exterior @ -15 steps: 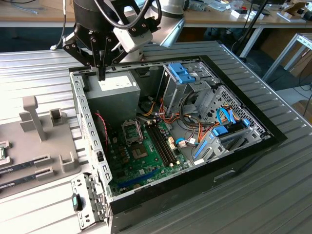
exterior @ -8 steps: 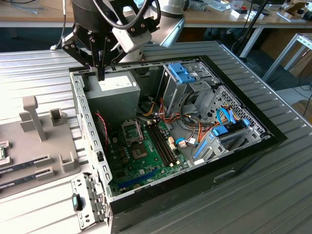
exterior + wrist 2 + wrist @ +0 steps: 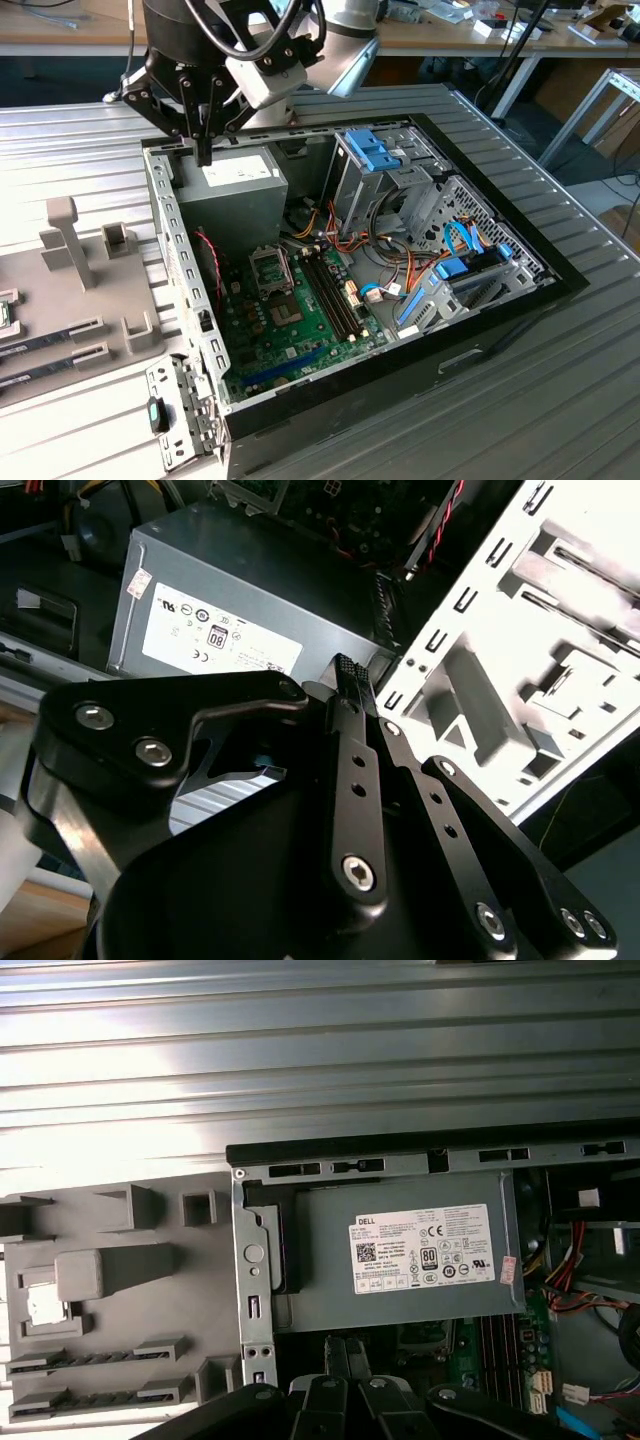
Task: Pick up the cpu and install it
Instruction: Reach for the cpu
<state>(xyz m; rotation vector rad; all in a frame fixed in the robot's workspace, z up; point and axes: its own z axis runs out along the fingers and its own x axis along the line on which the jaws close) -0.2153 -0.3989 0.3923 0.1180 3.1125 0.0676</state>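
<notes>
The gripper (image 3: 205,152) hangs in the exterior view's upper left, above the case (image 3: 560,285) corner by the power supply (image 3: 235,195), its fingers clenched together on nothing. The cpu (image 3: 5,312) lies in the grey tray (image 3: 125,345) at the frame's left edge, well apart.

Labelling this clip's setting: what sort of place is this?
Probably a robotics lab or workshop: an open black computer case lies on a ribbed metal table, a grey moulded parts fixture beside it, wooden workbenches behind.

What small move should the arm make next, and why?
Probably shift toward the grey tray, since the end effector hangs shut and empty by the power supply, while what looks like the cpu lies in the tray.
</notes>
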